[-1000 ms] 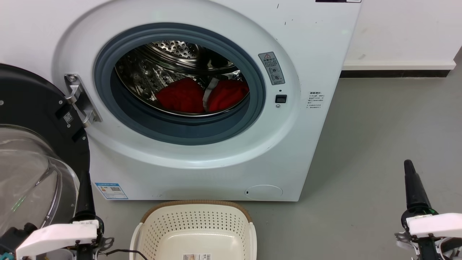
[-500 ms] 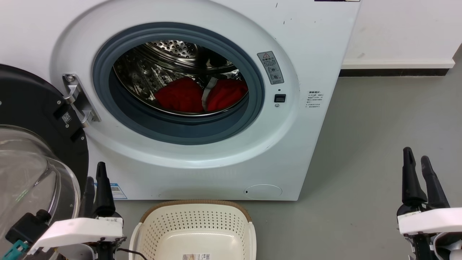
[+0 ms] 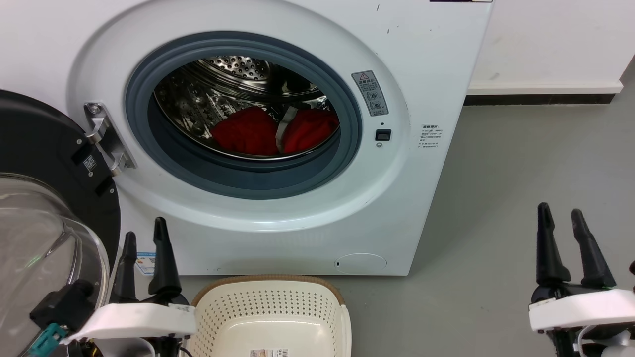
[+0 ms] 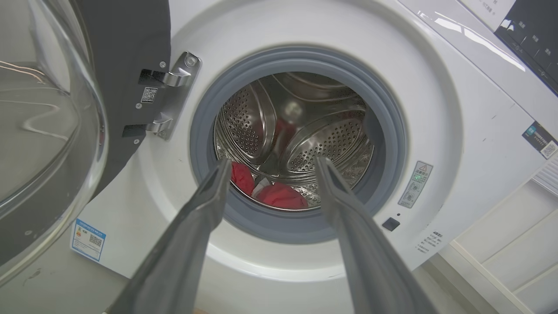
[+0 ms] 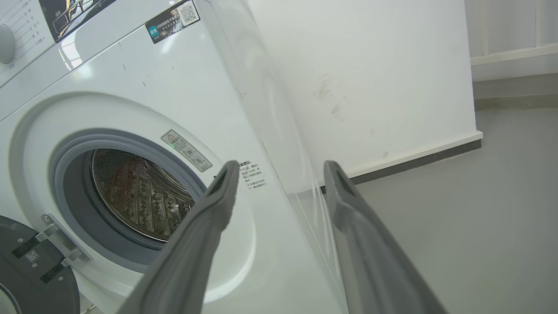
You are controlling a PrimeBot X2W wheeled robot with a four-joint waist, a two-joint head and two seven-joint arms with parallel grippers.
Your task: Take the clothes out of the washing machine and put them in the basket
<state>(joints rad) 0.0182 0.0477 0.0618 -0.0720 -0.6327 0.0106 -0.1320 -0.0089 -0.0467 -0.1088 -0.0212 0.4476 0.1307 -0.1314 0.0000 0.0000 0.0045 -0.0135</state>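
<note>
Jaws on both sides stand spread wide with nothing between them. Low at the left, the left gripper (image 3: 145,229) points its fingers up in front of the washing machine's (image 3: 426,74) lower left corner, just beside the open door (image 3: 39,144), whose glass bowl bulges toward the head camera. Over the bare grey floor (image 3: 521,173), the right gripper (image 3: 559,210) hangs to the right of the machine, well apart from it. Red clothes (image 3: 250,131) lie at the bottom of the steel drum (image 3: 238,67), in two heaps with a pale grey strip (image 3: 284,130) between them, behind the grey-rimmed opening. A cream basket (image 3: 268,302) sits on the floor just in front of the machine, below the opening.
</note>
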